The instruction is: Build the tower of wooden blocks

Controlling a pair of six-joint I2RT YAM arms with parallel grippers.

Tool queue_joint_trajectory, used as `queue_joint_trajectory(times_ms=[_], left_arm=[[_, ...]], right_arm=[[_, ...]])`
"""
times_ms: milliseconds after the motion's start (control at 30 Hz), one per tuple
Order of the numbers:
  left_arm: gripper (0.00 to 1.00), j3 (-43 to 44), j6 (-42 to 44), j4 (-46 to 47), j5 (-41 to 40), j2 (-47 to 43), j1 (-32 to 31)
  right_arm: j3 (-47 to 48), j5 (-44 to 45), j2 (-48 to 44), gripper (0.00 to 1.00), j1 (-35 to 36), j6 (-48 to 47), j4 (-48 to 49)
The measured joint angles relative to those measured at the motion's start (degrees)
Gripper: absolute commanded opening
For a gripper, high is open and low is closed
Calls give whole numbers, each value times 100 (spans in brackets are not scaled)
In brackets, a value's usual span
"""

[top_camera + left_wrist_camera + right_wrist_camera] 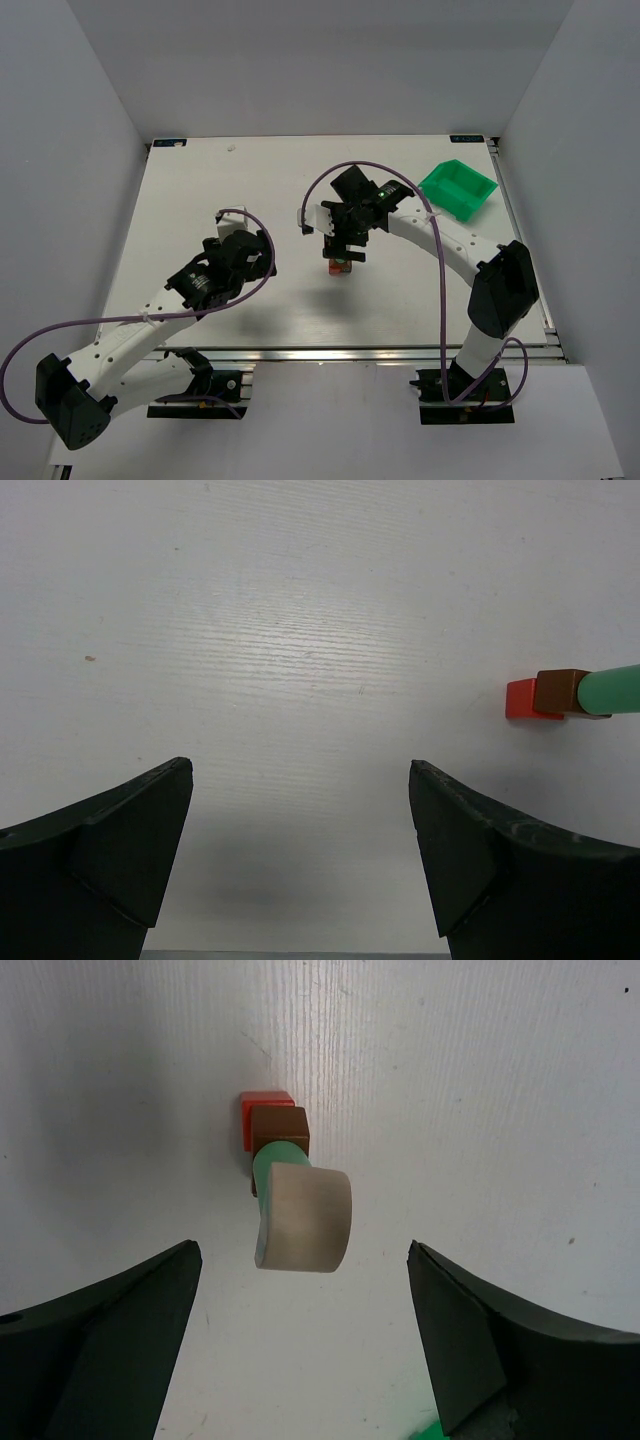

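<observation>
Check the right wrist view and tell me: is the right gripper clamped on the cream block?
No, the right gripper is open, with a clear gap on each side of the cream block.

White links (130, 345), black joints (505, 285), purple cables (441, 300), matte black tool fingers (110, 850).
</observation>
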Motion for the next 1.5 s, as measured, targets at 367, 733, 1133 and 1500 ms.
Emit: queue_joint_trajectory(times_ms=[367,733,1133,1500], left_arm=[[98,0,15,33,74,0,0],[98,0,55,37,79,7,0],[98,0,74,39,120,37,-2],[98,2,138,116,229,68,-7]], right_arm=[[-11,269,-105,89,0,50,286],[-85,426,-103,89,0,66,363],[-254,603,-103,89,0,70,549],[-267,520,-166,89,0,63,426]])
